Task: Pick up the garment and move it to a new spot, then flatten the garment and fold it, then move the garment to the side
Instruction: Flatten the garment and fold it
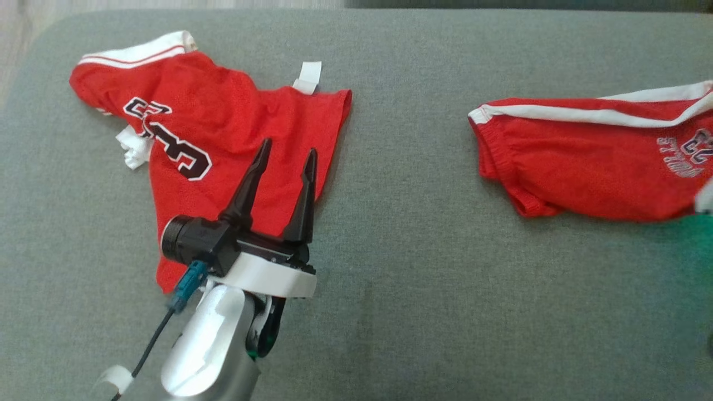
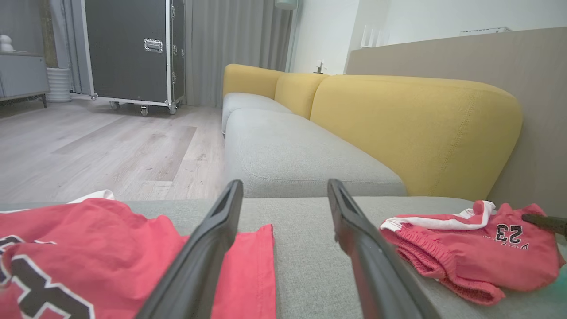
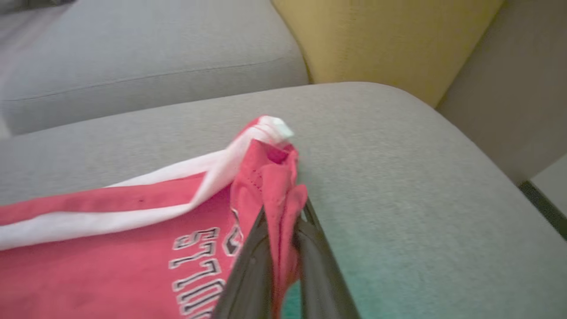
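A grey upholstered cushion [image 1: 390, 250] carries a red jersey [image 1: 223, 117] at left and red shorts [image 1: 585, 167] at right, well apart

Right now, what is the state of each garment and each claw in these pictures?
red jersey: rumpled, unfolded, lying on the grey cushion.
red shorts: lying on the same cushion, one edge bunched up and pinched.
left claw: open, over the red jersey, holding nothing.
right claw: shut on a fold of the red shorts.
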Tool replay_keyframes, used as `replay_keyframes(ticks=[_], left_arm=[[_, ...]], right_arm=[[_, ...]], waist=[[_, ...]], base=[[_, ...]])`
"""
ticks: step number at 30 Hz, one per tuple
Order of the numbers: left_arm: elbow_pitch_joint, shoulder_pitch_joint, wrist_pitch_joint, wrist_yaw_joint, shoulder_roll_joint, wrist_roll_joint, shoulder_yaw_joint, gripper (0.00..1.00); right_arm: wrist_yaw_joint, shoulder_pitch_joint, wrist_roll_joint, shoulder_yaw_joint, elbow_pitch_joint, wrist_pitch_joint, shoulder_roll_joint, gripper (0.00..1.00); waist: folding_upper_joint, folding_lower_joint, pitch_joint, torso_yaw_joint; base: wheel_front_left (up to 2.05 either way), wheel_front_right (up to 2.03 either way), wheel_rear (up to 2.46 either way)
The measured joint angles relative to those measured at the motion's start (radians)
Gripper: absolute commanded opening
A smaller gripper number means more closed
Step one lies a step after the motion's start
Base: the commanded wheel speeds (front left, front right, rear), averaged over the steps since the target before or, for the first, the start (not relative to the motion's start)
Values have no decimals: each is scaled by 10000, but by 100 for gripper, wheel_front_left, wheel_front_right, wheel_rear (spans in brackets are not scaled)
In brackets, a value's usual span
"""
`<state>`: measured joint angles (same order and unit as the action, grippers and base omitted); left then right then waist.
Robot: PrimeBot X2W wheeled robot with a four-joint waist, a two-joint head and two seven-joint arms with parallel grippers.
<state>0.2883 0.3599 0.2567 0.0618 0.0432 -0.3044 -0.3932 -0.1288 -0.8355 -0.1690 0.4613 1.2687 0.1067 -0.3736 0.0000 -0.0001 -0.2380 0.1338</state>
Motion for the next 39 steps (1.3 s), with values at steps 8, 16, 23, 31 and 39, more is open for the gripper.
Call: replay_keyframes(ticks=[8,16,23,31,39], left_arm=[[56,-366,0,12,0,73,142,100],[127,-848,0,88,4,58,343,100],[174,-1026,0,90,4,61,405,100],[203,-1204,0,96,6,140,476,100],[228,-1214,0,94,8,151,497,100]], right_arm=[[0,-7,290,-1051,21,1095,1413,0],[0,75,1714,-3149,-268,1404,2598,0],[0,1073,3170,-5628,-941,1413,2742,0],[0,1964,4661,-8640,-1534,1239,2389,0],[0,2148,5607,-10960,-1701,481,1616,100]], waist=[[0,0,815,-43],[0,-1,1501,183],[0,0,1707,589],[0,0,1813,722],[0,0,1792,425]], base=[[0,0,0],[0,0,0],[0,0,0],[0,0,0],[0,0,0]])
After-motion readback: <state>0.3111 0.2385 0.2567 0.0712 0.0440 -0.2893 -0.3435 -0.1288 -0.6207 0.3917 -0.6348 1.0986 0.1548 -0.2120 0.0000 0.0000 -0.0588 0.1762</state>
